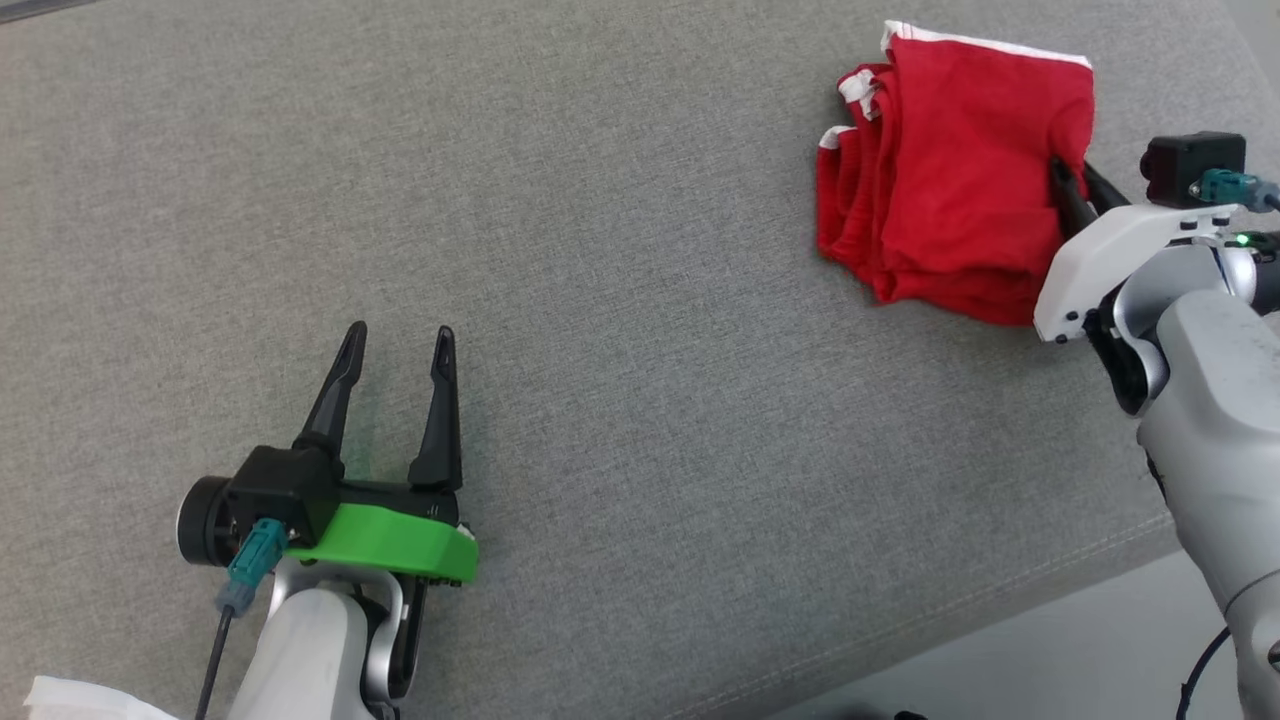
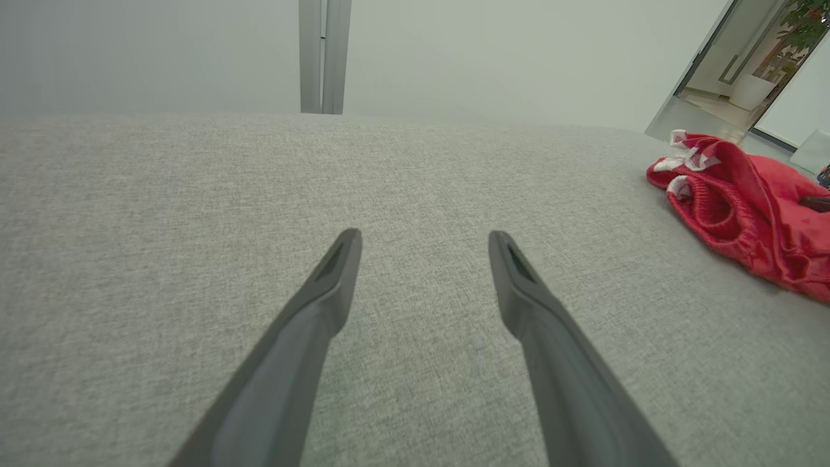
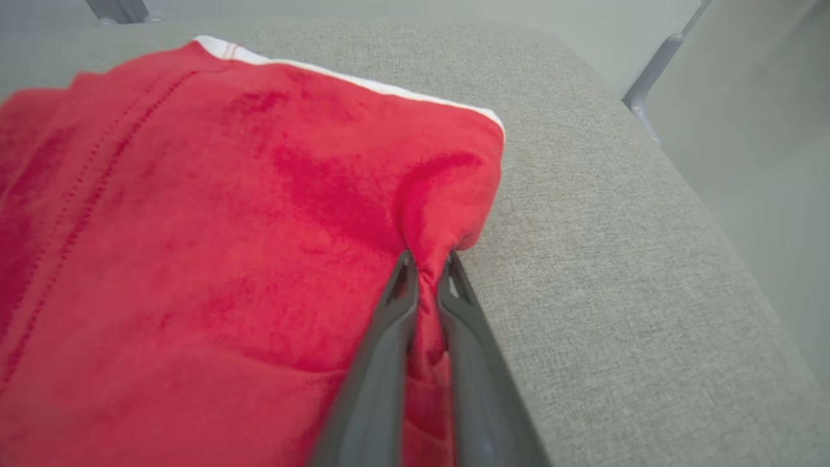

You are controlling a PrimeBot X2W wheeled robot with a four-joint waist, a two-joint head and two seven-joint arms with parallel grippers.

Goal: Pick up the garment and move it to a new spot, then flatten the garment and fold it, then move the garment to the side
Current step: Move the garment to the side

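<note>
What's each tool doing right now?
Left tool: open, holding nothing.
Right tool: closed, pinching the edge of the red garment.

Seen from my console: the right gripper [image 1: 1072,172] has its fingertips sunk in a fold of the red garment [image 1: 950,170], so I cannot see the pads. In the right wrist view the cloth runs off the left and bottom edges, and its far left is blurred. The left wrist view crops the garment at the right edge, beside a dark sliver [image 2: 817,203] I cannot identify. A white scrap [image 1: 70,698] at the head view's lower left corner is cut off beyond telling.
</note>
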